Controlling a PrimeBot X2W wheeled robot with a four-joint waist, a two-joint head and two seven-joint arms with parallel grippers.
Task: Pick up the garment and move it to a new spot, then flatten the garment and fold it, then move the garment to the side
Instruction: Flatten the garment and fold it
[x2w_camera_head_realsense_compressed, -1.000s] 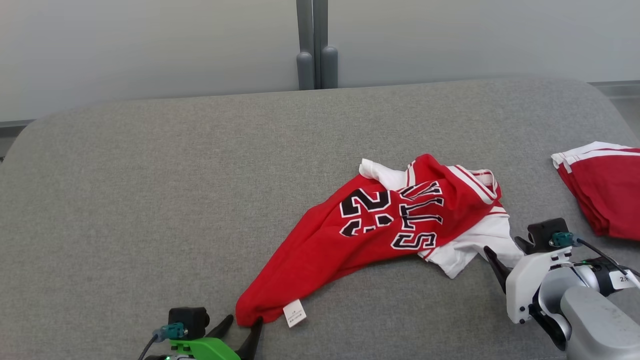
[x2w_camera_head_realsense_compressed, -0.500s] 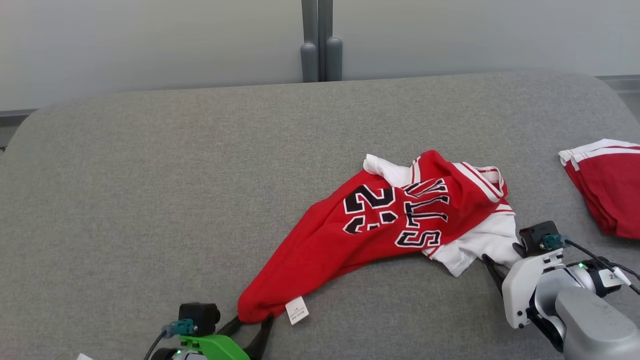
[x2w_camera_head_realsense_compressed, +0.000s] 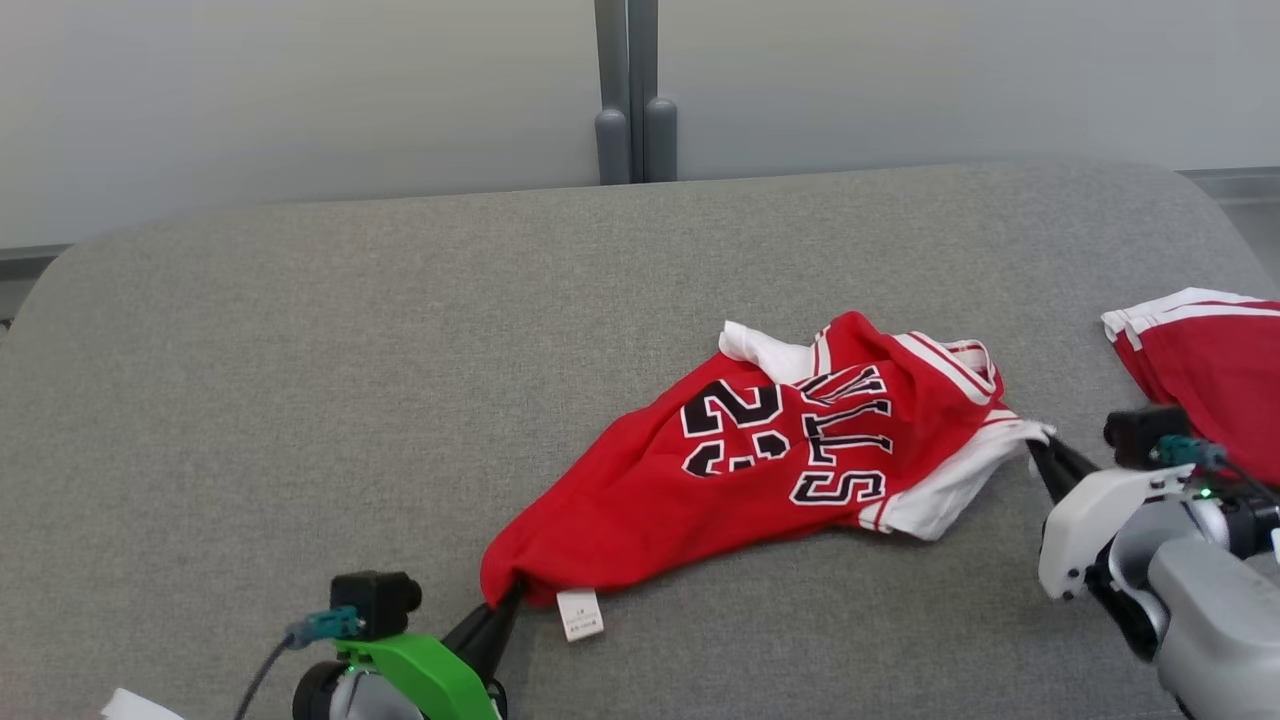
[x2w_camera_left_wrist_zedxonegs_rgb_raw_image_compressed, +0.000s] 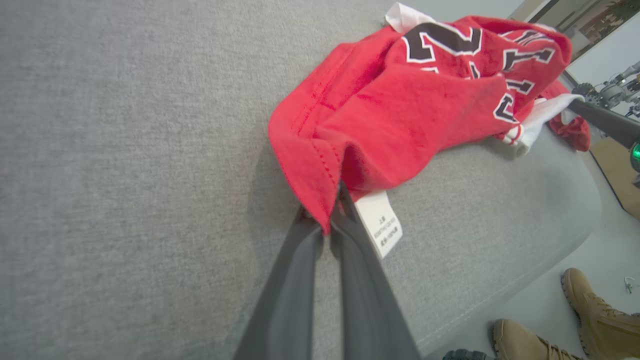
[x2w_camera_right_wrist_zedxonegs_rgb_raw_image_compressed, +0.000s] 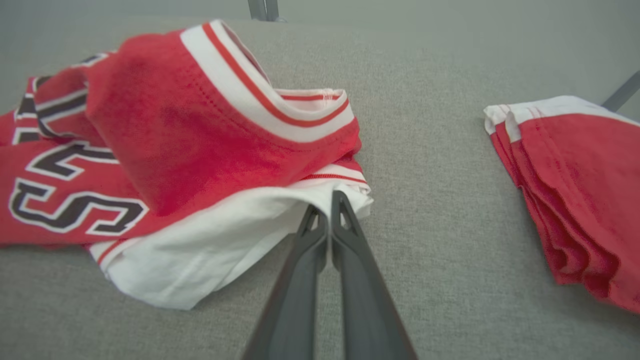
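On the grey bench (x2w_camera_head_realsense_compressed: 300, 350), mid-right, the red jersey (x2w_camera_head_realsense_compressed: 760, 450) lies crumpled. Your L fingers (x2w_camera_left_wrist_zedxonegs_rgb_raw_image_compressed: 292, 280) pinch its hem corner, R fingers (x2w_camera_right_wrist_zedxonegs_rgb_raw_image_compressed: 352, 265) the white sleeve edge. Step: pickup. Next, I'd say: lift both evenly, keep tension.

- A big gray padded table (x2w_camera_head_realsense_compressed: 300, 350) takes up most of the space in front. Its top is soft cloth, a bit like felt.
- The far corners of the table are round, not sharp.
- Behind the far edge stands a pale wall (x2w_camera_head_realsense_compressed: 250, 100), plain and smooth.
- Two thin gray posts (x2w_camera_head_realsense_compressed: 625, 90) go up the wall side by side, at the middle of the far edge.
- A darker gray strip (x2w_camera_head_realsense_compressed: 1235, 178) runs low along the wall by the far right corner.
- In the left wrist view, a pale floor (x2w_camera_left_wrist_zedxonegs_rgb_raw_image_compressed: 595, 250) lies below a round table corner, with a tan patch (x2w_camera_left_wrist_zedxonegs_rgb_raw_image_compressed: 615, 185) farther off.
- The light is soft and even, and the shadows are faint.
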